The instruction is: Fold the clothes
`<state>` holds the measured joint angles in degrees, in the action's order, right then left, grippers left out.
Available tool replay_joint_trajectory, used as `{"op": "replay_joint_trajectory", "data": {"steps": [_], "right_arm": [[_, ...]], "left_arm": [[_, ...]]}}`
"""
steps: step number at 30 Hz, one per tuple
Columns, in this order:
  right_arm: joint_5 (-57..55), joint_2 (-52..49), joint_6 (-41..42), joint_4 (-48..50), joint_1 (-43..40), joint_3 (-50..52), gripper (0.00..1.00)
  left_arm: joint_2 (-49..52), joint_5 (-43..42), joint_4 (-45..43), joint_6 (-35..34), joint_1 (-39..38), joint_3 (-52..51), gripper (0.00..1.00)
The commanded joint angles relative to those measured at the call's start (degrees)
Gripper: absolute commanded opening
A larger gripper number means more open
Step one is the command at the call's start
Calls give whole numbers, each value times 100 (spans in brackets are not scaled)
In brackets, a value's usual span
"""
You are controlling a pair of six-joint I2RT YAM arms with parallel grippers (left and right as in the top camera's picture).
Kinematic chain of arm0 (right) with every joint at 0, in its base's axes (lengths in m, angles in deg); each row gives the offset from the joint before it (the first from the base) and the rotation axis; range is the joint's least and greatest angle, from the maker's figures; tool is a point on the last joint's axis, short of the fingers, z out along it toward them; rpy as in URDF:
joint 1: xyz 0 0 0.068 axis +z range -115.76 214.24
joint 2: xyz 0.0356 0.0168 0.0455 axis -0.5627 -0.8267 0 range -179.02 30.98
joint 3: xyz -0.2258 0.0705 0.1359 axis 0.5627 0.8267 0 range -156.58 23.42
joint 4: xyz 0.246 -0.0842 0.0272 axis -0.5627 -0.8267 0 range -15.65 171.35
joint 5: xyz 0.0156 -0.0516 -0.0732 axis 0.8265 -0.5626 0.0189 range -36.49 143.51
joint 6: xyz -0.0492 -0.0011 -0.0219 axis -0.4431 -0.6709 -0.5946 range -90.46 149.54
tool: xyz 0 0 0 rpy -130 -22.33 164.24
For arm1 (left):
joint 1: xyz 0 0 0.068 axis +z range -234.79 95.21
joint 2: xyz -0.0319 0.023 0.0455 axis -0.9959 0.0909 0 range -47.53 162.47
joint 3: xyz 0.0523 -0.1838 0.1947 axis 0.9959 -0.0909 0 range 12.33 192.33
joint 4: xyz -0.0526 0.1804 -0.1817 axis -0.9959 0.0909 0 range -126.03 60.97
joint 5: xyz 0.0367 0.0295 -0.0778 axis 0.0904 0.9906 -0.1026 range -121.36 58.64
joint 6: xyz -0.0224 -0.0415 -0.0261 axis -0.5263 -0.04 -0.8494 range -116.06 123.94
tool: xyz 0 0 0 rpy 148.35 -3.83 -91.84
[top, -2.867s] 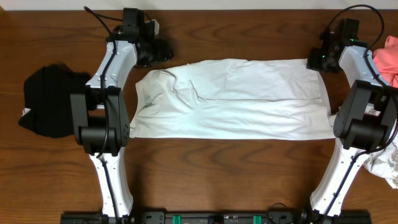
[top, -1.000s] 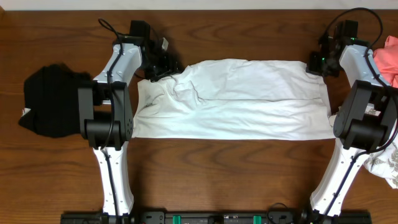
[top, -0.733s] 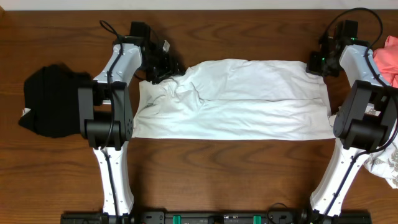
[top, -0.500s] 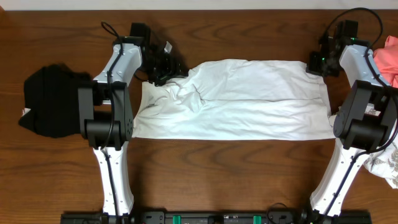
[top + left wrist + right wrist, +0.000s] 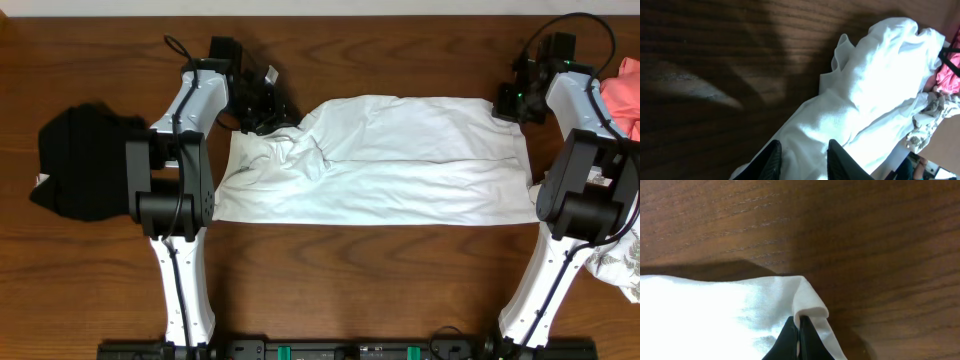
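A white cloth T-shirt (image 5: 400,165), folded into a wide band, lies across the far half of the brown wooden counter (image 5: 350,290). The right fingers (image 5: 789,341) are pinched closed on its far right corner. The left fingers (image 5: 771,160) straddle its bunched far left corner, narrowly apart; whether they grip it I cannot tell.

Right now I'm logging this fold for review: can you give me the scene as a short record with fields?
surface: wooden table
main garment: white T-shirt, laid out across the table, bunched at its far left corner
left gripper: fingers astride that bunched corner; grip unclear
right gripper: shut on the far right corner
set aside: black garment at left; pink garment and patterned cloth at right
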<state>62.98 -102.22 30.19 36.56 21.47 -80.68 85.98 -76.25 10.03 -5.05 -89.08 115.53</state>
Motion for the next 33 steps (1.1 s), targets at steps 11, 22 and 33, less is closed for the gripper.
{"op": "replay_joint_trajectory", "data": {"steps": [11, 22, 33], "right_arm": [[66, 234, -7, -4, 42, -103, 1], [63, 234, -7, 4, 42, -103, 1], [66, 234, -7, -24, 46, -103, 1]], "left_arm": [[-31, -94, -28, 188, 11, -48, 6], [-1019, -24, -289, 385, 138, -42, 6], [-1279, 745, -590, 374, 133, -44, 15]]}}
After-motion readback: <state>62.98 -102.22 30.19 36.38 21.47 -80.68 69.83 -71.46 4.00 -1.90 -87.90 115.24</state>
